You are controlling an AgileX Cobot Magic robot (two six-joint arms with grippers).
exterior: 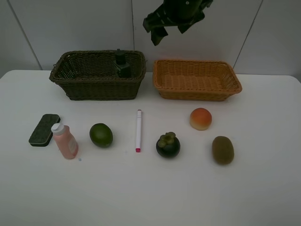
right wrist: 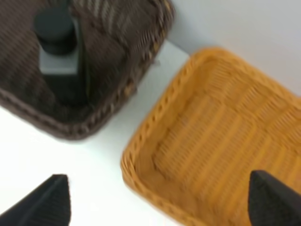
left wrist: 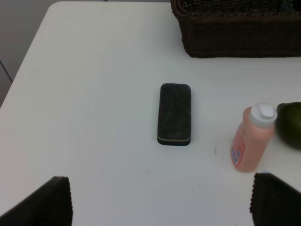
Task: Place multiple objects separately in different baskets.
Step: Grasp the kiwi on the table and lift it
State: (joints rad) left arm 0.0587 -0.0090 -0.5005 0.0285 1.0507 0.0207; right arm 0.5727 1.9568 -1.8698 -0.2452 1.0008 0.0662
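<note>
The right hand (exterior: 169, 31) hangs high over the far side of the tabletop (exterior: 150, 193), its fingers (right wrist: 47, 203) spread wide apart and holding nothing. Straight below it is the left part of the orange-tan basket. The dark brown-green basket (exterior: 94, 89) is on its left side. The dark green pump bottle (exterior: 122, 63) stands upright inside the dark basket, in the corner nearest the orange one, so it sits below this hand and a little to its left. From what I can see, the orange basket has nothing in it.

The left hand (left wrist: 160, 203) does not show in the high view. Its own camera shows it raised over the tabletop with its two fingers well apart, gripping nothing. The dark green eraser block (left wrist: 175, 114) lies flat just ahead of it, roughly in line with the gap between the fingers. The pink white-capped bottle (left wrist: 251, 137) stands upright ahead of its right finger, and the round green fruit (left wrist: 289, 123) is just beside that bottle on the side away from the eraser. The dark basket is farther ahead of this hand, beyond the eraser.

The rest sit in a loose row on the tabletop, well below and nearer than the right hand. The white pink-tipped marker (exterior: 138, 130) lies a little to its left. The dark mangosteen (exterior: 168, 145), the orange-red peach (exterior: 201, 118) and the brown kiwi (exterior: 223, 149) run off to its right, each apart from the others
</note>
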